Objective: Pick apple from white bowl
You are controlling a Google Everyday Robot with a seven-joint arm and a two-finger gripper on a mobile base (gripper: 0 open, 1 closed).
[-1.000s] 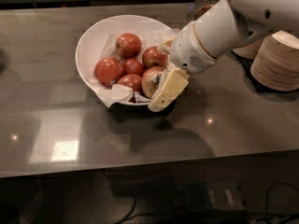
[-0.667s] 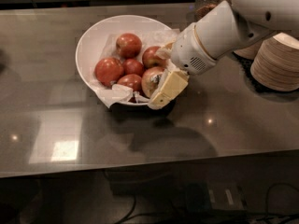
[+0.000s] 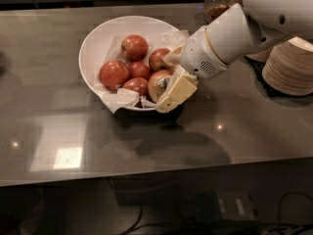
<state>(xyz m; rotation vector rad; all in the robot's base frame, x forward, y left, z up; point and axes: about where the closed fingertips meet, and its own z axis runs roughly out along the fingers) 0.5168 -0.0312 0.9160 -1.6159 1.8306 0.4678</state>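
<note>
In the camera view, the white-sleeved arm [image 3: 230, 38] reaches in from the upper right and ends in the cream-coloured two-finger gripper [image 3: 171, 76], which sits over the near right rim of the wide, shallow glossy white bowl [image 3: 93, 38]. The gripper stands wide. One of its fingers [image 3: 177, 91] lies on the near side, and the other is on the far side, up against the white paper lining. The large apple, red blotched with pale yellow-tan [image 3: 157, 83], lies right at the mouth of the gripper, just to the left of the tips and partly between them. It rests in the bowl's near right part, on the crumpled white paper [image 3: 122, 99]. Whether either pad already presses on its skin cannot be told, so it is judged not yet gripped. The apple is round, with no long axis to line up on, and what looks like its stem dimple faces the gripper. The relation that matters is therefore depth: the apple sits slightly beyond the tips along the arm's line, down and to the left, so a short push that way should centre it before closing. Smaller deep red apples crowd it on the side away from the gripper, one [image 3: 137, 85] touching it and another [image 3: 159, 58] just beside the far finger, which could be caught too. Behind the gripper, well apart, stand stacked tan disposable bowls [image 3: 288, 67] on the grey glossy table [image 3: 73, 131].
</note>
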